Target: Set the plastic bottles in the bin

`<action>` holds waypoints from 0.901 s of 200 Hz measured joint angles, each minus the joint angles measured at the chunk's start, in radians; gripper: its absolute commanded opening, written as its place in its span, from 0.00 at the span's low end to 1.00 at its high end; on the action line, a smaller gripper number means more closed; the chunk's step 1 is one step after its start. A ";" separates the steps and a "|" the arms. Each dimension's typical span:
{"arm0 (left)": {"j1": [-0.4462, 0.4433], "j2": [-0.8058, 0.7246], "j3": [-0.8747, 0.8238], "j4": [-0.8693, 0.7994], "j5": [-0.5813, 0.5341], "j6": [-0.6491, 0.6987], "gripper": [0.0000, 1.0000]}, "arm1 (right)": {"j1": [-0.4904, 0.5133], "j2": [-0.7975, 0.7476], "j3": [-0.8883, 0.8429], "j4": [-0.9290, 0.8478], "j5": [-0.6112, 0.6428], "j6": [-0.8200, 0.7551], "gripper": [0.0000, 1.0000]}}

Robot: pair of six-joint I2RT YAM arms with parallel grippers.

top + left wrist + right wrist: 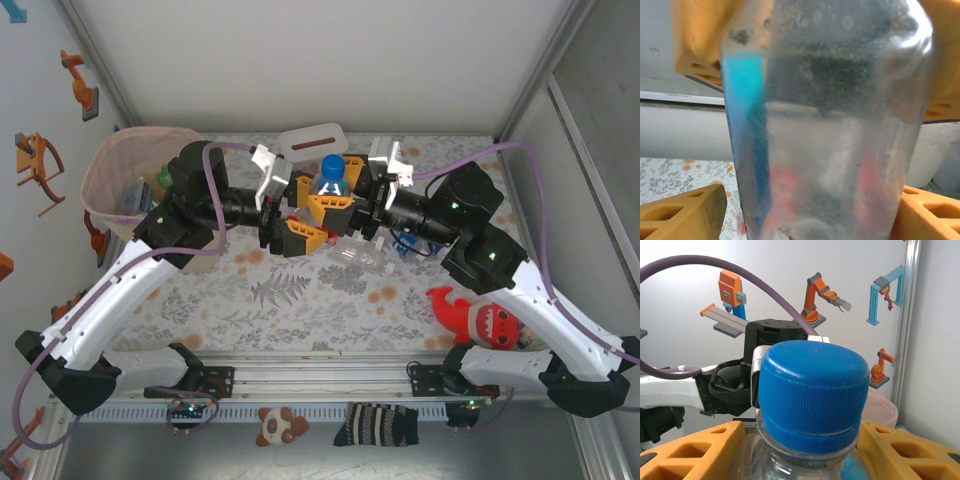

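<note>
Since my right gripper (800,442) looks clamped on the blue-capped bottle (331,176) mid-table, and I can't tell if the left gripper (805,215) straddling its body has bitten, I'd squeeze left firmly before releasing right, then swing to the bin (92,185) far left.

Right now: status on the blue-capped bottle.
Right gripper shut on blue-capped bottle, at neck. Left gripper around its body, grip unclear. Bin far left; loose clear bottle on table nearby.
</note>
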 measured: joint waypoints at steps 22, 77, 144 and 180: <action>-0.005 0.017 0.016 -0.011 0.024 0.000 0.76 | 0.000 0.000 0.000 0.000 0.000 0.001 0.34; -0.013 0.044 0.024 -0.024 0.066 0.002 0.59 | 0.000 0.000 0.000 -0.001 0.005 0.003 0.36; -0.003 0.042 0.039 -0.076 0.060 0.024 0.52 | 0.005 -0.024 -0.001 -0.032 0.061 0.020 0.74; 0.063 0.015 0.039 -0.108 0.026 0.029 0.53 | 0.005 -0.085 -0.004 -0.068 0.138 0.018 0.81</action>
